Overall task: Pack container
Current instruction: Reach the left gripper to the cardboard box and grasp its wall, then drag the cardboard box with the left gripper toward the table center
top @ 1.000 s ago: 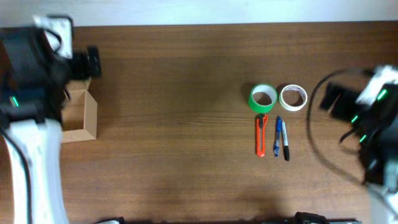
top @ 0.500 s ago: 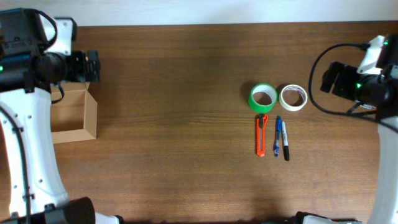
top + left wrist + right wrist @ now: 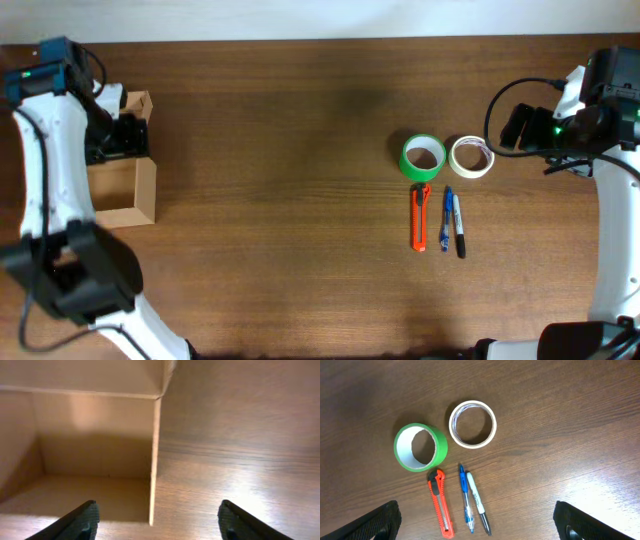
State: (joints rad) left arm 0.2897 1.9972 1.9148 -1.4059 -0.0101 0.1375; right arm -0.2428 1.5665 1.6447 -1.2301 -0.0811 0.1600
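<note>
The container [image 3: 147,190] is a tan cardboard box, open at the top, at the table's left edge, with a flap [image 3: 138,103] raised behind it. My left gripper [image 3: 127,136] is open and empty over its rear part. In the left wrist view, the gripper [image 3: 157,522] straddles the box's right wall [image 3: 155,460], and the inside looks empty. My right gripper [image 3: 514,126] is open and empty, right of a white tape roll [image 3: 471,156]. In the right wrist view, the gripper [image 3: 476,525] hovers high above the items.
A green tape roll [image 3: 423,157] [image 3: 420,446] lies left of the white tape roll [image 3: 472,424]. Below them lie an orange box cutter [image 3: 420,217] [image 3: 441,504], a blue pen [image 3: 447,218] [image 3: 464,496] and a white marker with a black cap [image 3: 458,225] [image 3: 477,501].
The left gripper has come down from behind the box to over its rear part. The right arm has steadied and shifted slightly left toward the tape rolls. The items have not moved.
</note>
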